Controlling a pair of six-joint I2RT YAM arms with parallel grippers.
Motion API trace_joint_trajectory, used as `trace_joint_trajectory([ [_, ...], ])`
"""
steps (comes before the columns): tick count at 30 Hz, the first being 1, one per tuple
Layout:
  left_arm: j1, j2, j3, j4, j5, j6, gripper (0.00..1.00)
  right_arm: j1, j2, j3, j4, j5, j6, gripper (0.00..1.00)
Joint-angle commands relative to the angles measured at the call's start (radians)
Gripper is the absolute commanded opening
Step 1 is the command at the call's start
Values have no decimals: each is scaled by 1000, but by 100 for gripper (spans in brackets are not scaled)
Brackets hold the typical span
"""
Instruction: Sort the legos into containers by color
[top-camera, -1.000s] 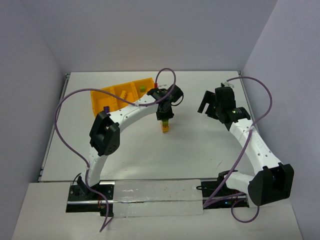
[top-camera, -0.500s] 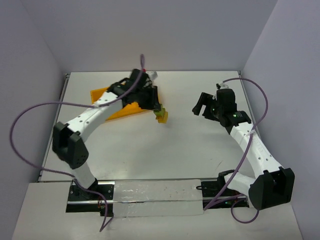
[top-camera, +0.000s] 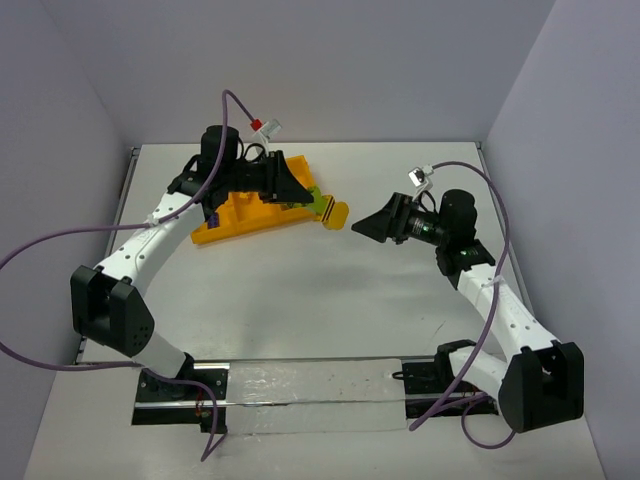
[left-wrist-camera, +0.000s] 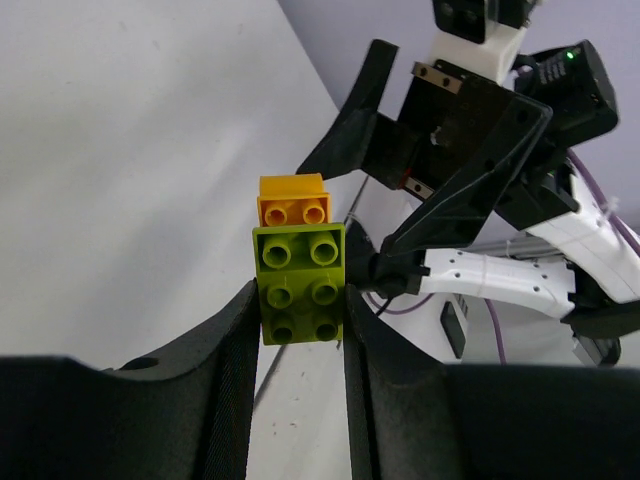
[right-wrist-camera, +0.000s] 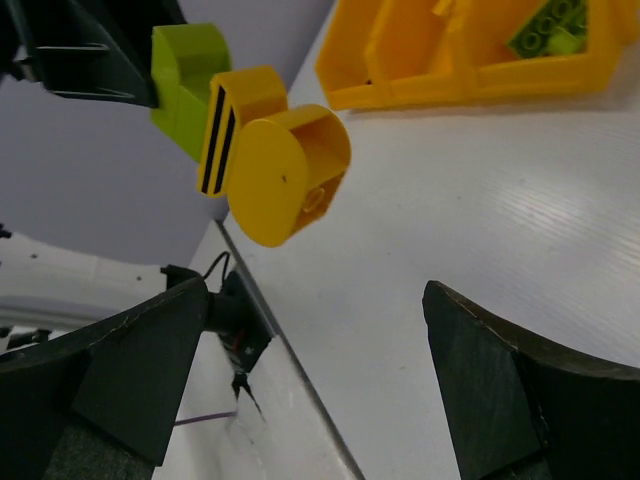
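My left gripper (top-camera: 312, 205) is shut on a lime green lego (left-wrist-camera: 298, 285) with an orange-yellow lego (left-wrist-camera: 293, 203) stuck on its far end. It holds this stack (top-camera: 328, 211) in the air just right of the orange-yellow tray (top-camera: 240, 218). My right gripper (top-camera: 362, 228) is open and empty. It points at the stack from the right, a short gap away. In the right wrist view the stack (right-wrist-camera: 255, 150) hangs ahead of the wide-open jaws (right-wrist-camera: 320, 330). A lime green lego (right-wrist-camera: 550, 25) lies in the tray's nearest compartment (right-wrist-camera: 470, 70).
The tray lies tilted at the back left of the white table (top-camera: 330, 300). Purple cables loop from both arms. Grey walls stand close at the left, right and back.
My left gripper has lifted the stack off the table and swung it up beside the tray's right end. My right gripper has turned and moved left toward the stack.
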Motion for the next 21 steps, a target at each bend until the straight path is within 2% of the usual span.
trace_joint_trajectory([
  [1, 0, -28, 3, 185, 140, -72, 0, -4, 42, -12, 309, -145, 144, 96],
  [8, 0, -24, -3, 222, 162, -99, 0, 2, 119, -7, 504, -193, 256, 96],
  [16, 0, -19, -2, 244, 175, -117, 0, 53, 203, 71, 558, -206, 290, 96],
  [21, 0, -16, 2, 245, 179, -119, 0, 89, 290, 87, 769, -227, 439, 87],
])
